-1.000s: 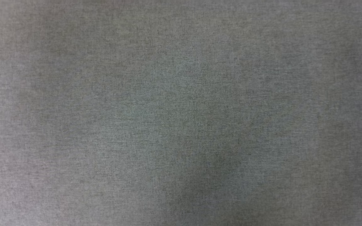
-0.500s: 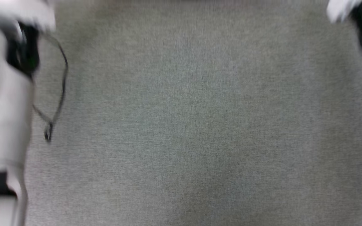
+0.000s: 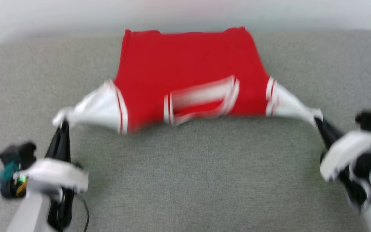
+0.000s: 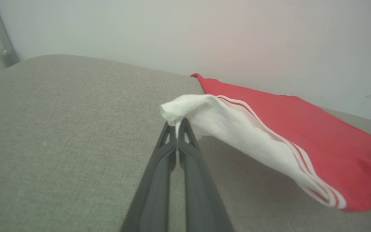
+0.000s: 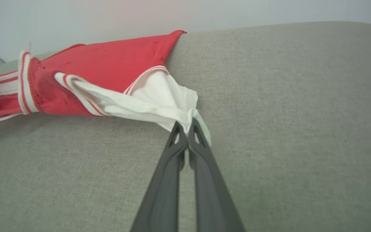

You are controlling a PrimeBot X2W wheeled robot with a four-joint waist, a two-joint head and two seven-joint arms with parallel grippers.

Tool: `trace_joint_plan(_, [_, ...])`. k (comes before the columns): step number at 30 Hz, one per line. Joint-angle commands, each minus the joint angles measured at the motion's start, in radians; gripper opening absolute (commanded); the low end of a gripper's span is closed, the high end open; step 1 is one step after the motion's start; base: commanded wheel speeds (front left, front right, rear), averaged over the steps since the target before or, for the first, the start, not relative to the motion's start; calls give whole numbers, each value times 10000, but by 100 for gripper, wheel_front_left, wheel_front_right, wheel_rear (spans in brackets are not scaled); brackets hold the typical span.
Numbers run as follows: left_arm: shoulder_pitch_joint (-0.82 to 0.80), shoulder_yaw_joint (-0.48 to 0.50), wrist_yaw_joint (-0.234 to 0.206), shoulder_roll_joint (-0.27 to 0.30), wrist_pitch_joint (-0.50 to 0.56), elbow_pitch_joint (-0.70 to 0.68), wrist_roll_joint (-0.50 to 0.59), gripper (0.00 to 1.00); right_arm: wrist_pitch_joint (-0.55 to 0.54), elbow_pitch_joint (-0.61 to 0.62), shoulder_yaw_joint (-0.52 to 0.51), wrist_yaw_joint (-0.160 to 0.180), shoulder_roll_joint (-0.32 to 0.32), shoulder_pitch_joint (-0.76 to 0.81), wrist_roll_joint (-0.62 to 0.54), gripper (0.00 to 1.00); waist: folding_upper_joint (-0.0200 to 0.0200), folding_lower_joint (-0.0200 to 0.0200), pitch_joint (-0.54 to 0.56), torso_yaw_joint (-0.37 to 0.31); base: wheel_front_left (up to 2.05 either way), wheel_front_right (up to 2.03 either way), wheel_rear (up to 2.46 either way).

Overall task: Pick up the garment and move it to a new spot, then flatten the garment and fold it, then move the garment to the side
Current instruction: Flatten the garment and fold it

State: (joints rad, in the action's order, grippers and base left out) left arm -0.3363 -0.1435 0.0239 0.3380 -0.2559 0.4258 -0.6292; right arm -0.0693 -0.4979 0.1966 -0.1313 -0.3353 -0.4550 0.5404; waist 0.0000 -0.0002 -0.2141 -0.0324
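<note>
The garment (image 3: 185,64), a red jersey with white sleeves and red-white striped trim, is stretched between my two grippers over the grey cushion, plain red side up. My left gripper (image 3: 63,124) is shut on the tip of the white sleeve at the left, and my right gripper (image 3: 317,120) is shut on the tip of the white sleeve at the right. In the left wrist view the left gripper (image 4: 177,124) pinches bunched white cloth of the garment (image 4: 301,129). The right wrist view has the right gripper (image 5: 186,124) pinching the other sleeve of the garment (image 5: 108,67). The sleeves hang lifted off the surface.
A grey fabric cushion (image 3: 185,180) spreads under everything, with a pale wall (image 3: 43,16) behind its far edge. A thin black cable (image 3: 85,212) hangs by my left forearm. The jersey's far hem lies close to the cushion's back edge.
The head camera has tilted up from bare grey fabric. The jersey and both grippers holding its sleeves have come into view.
</note>
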Motion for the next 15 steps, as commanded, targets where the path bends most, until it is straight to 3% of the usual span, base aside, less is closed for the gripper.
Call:
trace_joint_plan(1, [463, 85, -142, 149, 42, -278, -13, 0, -156, 301, -168, 10, -24, 611, -47, 0, 0, 2, 542, -85, 0, 0, 0])
trace_joint_plan(7, [3266, 63, -1082, 275, 818, -2272, -43, 0, -1483, 2523, -1569, 9, 604, 3761, -700, 0, 0, 2, 1147, -129, 0, 0, 0])
trace_joint_plan(15, [5872, -182, -2052, 365, 1777, -4230, 53, 0, -3792, 4711, -3108, 9, 2088, 7404, -1623, 0, 0, 2, 1630, 205, 0, 0, 0])
